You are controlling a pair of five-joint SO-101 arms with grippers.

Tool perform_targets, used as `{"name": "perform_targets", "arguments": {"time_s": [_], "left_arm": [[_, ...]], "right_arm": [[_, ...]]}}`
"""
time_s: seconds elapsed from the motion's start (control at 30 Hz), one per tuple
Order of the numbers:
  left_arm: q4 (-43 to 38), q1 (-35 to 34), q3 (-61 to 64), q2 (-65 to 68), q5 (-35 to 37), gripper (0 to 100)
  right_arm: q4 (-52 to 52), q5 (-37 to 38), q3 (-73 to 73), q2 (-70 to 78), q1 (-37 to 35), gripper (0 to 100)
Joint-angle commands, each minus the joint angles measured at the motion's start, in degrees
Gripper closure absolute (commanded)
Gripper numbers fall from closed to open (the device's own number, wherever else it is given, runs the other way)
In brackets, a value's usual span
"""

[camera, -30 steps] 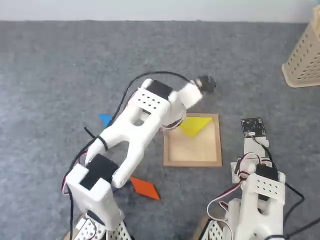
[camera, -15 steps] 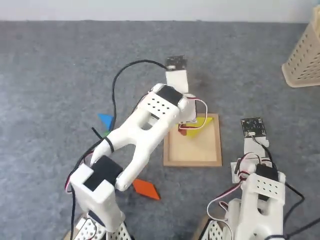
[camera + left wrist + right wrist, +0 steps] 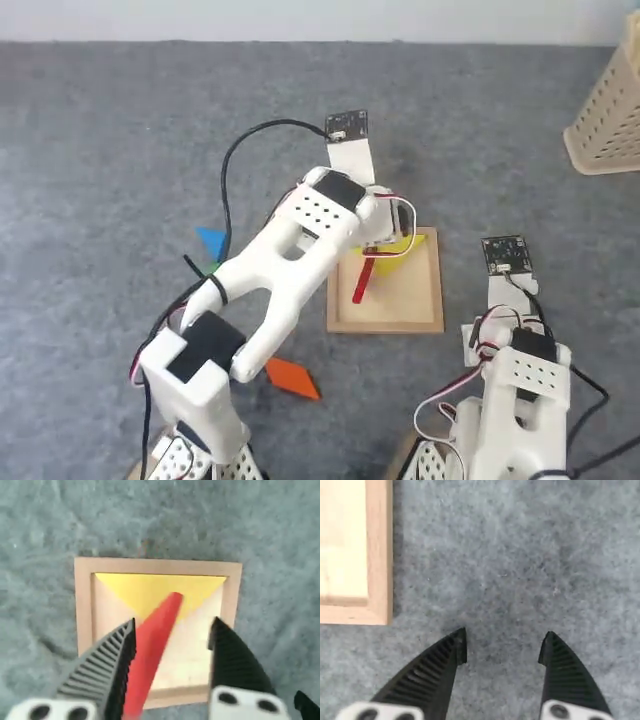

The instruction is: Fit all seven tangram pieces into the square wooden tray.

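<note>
The square wooden tray (image 3: 385, 323) lies right of centre on the grey carpet. A yellow triangle (image 3: 405, 244) sits flat along its far edge. My left gripper (image 3: 172, 625) hangs over the tray (image 3: 157, 565), open. A red piece (image 3: 150, 650) stands tilted on edge between the jaws, against the ribbed finger (image 3: 112, 655), with its tip over the yellow triangle (image 3: 150, 587). From above, the red piece (image 3: 362, 280) is a thin slanted strip in the tray. My right gripper (image 3: 505, 635) is open over bare carpet beside a tray corner (image 3: 379, 555).
Loose pieces lie on the carpet left of the tray: a blue one (image 3: 210, 238), a green one (image 3: 209, 268) partly under the left arm, and an orange one (image 3: 292, 377) near the front. A cream perforated stand (image 3: 610, 110) stands at the far right.
The left arm's wrist turned and came over the tray with the red piece. Since half a second ago, the red piece has dropped lower into the tray. The right arm has not moved.
</note>
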Motion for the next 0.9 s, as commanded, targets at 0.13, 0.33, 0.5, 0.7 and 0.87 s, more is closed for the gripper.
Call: {"name": "perform_targets", "arguments": {"time_s": [0.13,0.33,0.5,0.7,0.87], "left_arm": [[0.4,-4.4,-2.2,-0.8,-0.1,84],[0.4,-4.9,-1.5,-0.1,-10.2,84],[1.8,-4.9,0.0,0.4,-31.6,84],[-0.9,-1.5,10.2,-0.2,-40.5,87],[-0.5,5.4,12.9,-0.3,-44.9,87]], "right_arm": [[-0.9,-0.2,-0.3,0.4,0.3,75.7],[-0.9,-0.2,-0.3,0.4,0.3,75.7],[-0.9,-0.2,-0.3,0.4,0.3,75.7],[-0.9,-0.2,-0.3,0.4,0.3,75.7],[-0.9,-0.2,-0.2,0.4,-0.8,75.7]]}}
